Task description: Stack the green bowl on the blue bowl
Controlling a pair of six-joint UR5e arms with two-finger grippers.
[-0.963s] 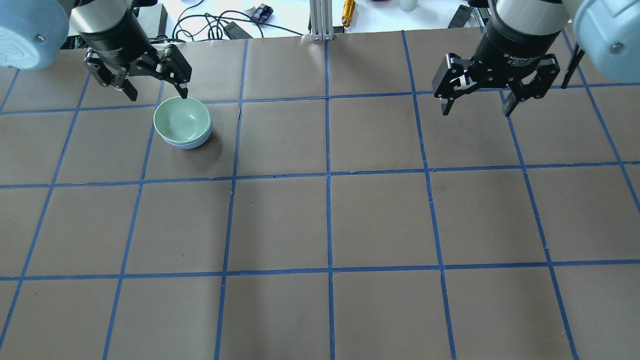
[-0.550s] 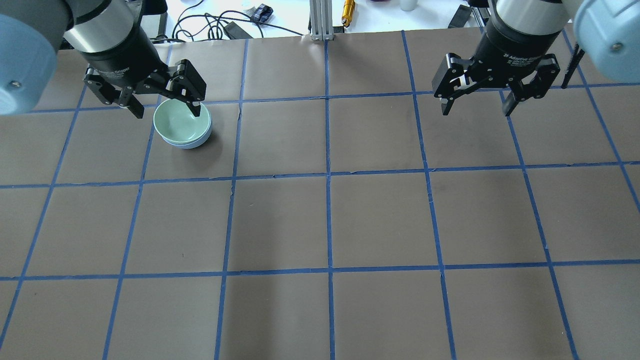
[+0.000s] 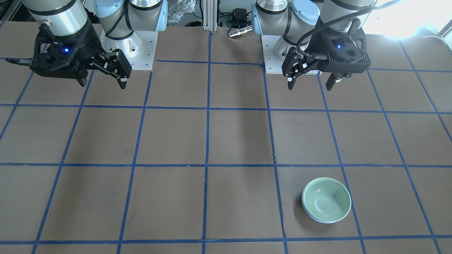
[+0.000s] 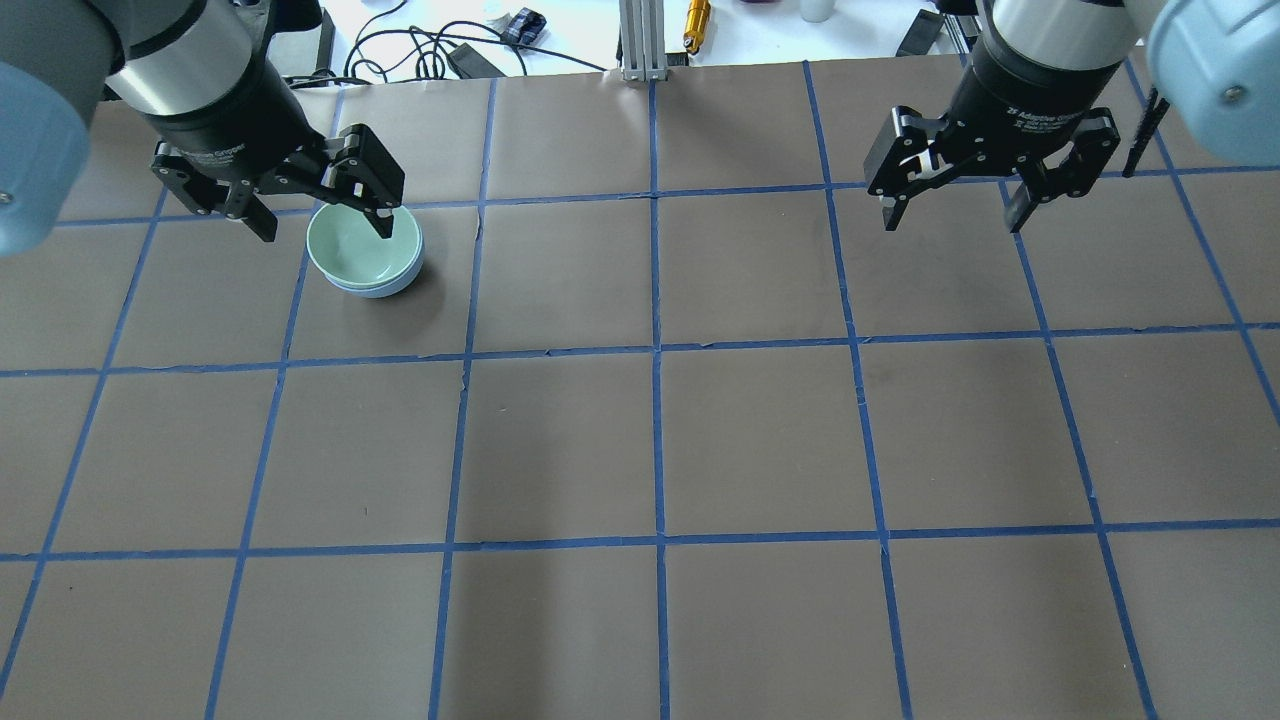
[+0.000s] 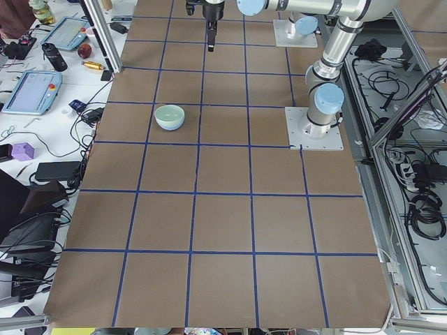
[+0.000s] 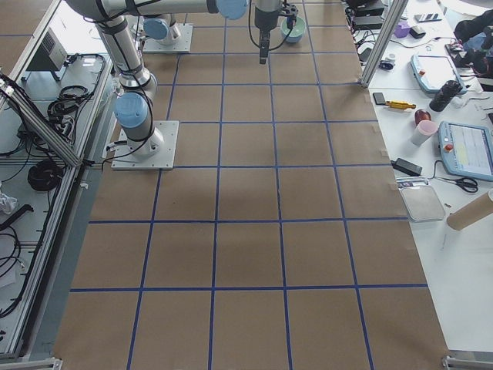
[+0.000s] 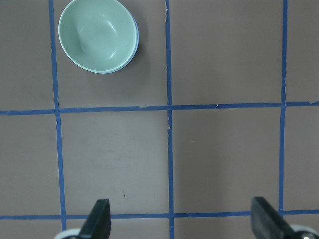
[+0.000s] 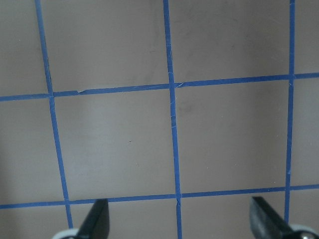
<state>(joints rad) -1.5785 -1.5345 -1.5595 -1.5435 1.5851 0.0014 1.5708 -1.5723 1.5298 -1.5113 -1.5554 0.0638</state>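
The green bowl [image 4: 362, 243] sits nested inside the blue bowl [image 4: 403, 282], of which only a thin rim shows beneath it. The stack stands on the brown table at the far left. It also shows in the front view [image 3: 326, 199] and the left wrist view [image 7: 97, 35]. My left gripper [image 4: 325, 222] is open and empty. It hangs high above the table and nearer the robot's base than the stack in the front view [image 3: 310, 84]. My right gripper [image 4: 952, 222] is open and empty, high over the far right of the table.
The brown table [image 4: 650, 440] carries a grid of blue tape. Beyond its far edge stand an aluminium post [image 4: 640, 40], a yellow tool [image 4: 697, 20] and black cables [image 4: 420, 45]. The two arm bases [image 3: 127, 46] stand at the robot's side.
My left gripper has risen and drawn back from the far rim of the stacked bowls toward the robot, still open. The bowls and the right arm have not moved.
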